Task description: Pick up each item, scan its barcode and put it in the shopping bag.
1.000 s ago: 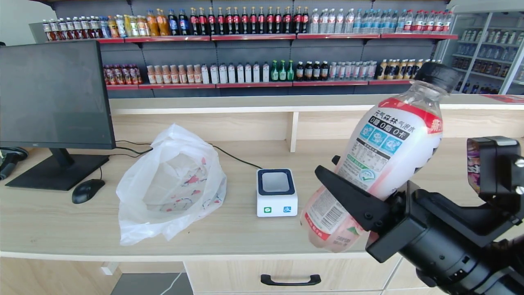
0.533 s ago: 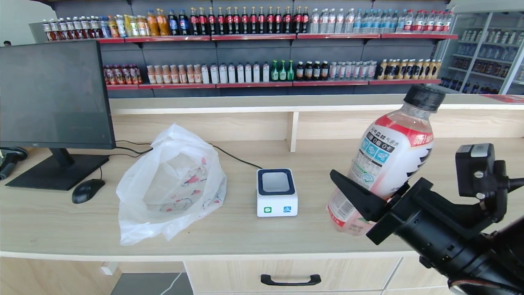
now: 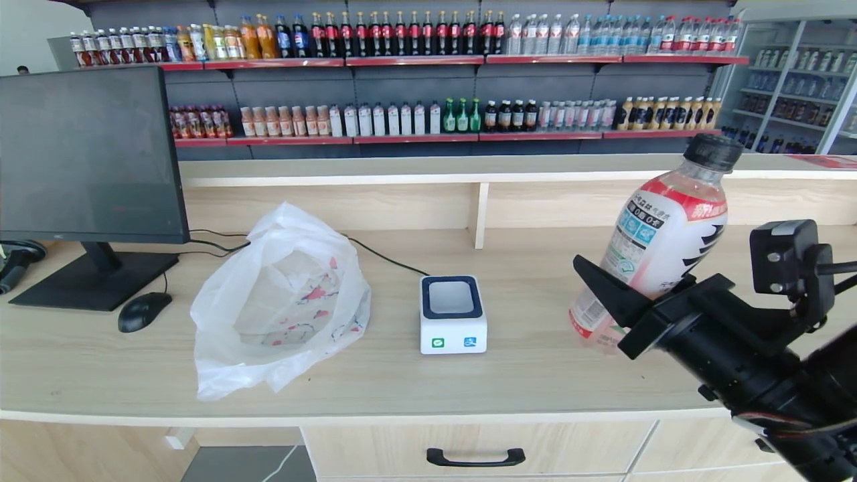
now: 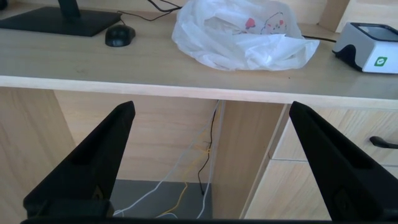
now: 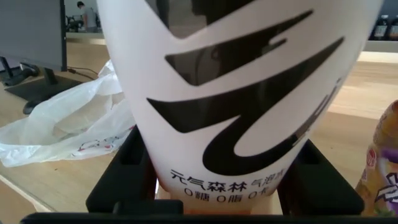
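Note:
My right gripper [image 3: 636, 304] is shut on a pink drink bottle [image 3: 659, 237] with a black cap, held tilted above the counter's right side, to the right of the scanner. Up close the bottle [image 5: 242, 93] sits between the fingers [image 5: 124, 174]. The white barcode scanner [image 3: 452, 313] with a dark-rimmed window stands mid-counter and appears again as the scanner [image 4: 367, 43]. The white plastic shopping bag [image 3: 281, 301] lies open left of it, also seen as the bag [image 4: 242, 34]. My left gripper [image 4: 211, 168] hangs open below the counter's front edge.
A monitor [image 3: 90, 154] and a black mouse [image 3: 142, 311] occupy the counter's left end. A cable [image 3: 385, 258] runs from the scanner to the back. An orange drink bottle with a purple label is near the pink bottle. A drawer handle [image 3: 475, 458] sits under the counter edge.
My right gripper has carried the bottle to the right and away from the camera, turning it more upright. The bag, scanner and left arm have not moved.

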You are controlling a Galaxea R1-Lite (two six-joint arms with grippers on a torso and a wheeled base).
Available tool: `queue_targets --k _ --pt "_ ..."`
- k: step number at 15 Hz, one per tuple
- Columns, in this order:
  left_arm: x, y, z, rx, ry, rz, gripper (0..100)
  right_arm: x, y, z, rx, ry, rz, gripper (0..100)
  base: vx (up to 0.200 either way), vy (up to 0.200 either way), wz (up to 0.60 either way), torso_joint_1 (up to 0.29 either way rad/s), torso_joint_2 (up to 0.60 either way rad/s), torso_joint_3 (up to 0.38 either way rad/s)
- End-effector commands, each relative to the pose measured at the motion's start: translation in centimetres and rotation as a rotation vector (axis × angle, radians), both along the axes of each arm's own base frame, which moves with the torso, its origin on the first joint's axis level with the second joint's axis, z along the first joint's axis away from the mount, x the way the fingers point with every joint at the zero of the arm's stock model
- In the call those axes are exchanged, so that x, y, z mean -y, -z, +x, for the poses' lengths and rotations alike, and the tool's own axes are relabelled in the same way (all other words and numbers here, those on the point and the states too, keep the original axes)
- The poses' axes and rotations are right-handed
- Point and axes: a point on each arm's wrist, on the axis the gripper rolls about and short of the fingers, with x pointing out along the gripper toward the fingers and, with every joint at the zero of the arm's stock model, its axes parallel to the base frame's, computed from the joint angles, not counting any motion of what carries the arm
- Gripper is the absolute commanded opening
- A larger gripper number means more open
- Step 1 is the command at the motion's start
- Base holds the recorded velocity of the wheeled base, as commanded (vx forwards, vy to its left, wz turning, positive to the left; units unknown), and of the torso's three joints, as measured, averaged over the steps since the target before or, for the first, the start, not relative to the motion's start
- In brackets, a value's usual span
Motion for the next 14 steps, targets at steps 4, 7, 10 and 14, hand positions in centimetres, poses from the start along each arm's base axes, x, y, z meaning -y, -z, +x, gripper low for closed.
queue_targets --k 4,7,10,14 --pt "0.0 0.0 0.0 0.000 -0.002 -0.001 100 1.8 -0.3 0.4 0.011 0.077 0.008 0 0.000 0.200 0.00 0.005 0.00 0.002" --pt "0.0 0.0 0.0 0.000 -0.002 -0.001 100 1.8 -0.3 0.5 0.011 0.079 0.008 0 0.000 0.200 0.00 0.004 0.00 0.002" --pt "0.0 0.0 0.0 0.000 -0.002 0.001 100 2.0 -0.3 0.6 0.011 0.091 0.008 0 0.000 0.200 0.00 0.004 0.01 0.001" --pt "0.0 0.0 0.0 0.002 -0.001 0.002 100 2.5 -0.4 0.7 0.015 0.114 0.010 0 0.000 0.050 0.00 -0.001 0.00 0.002"
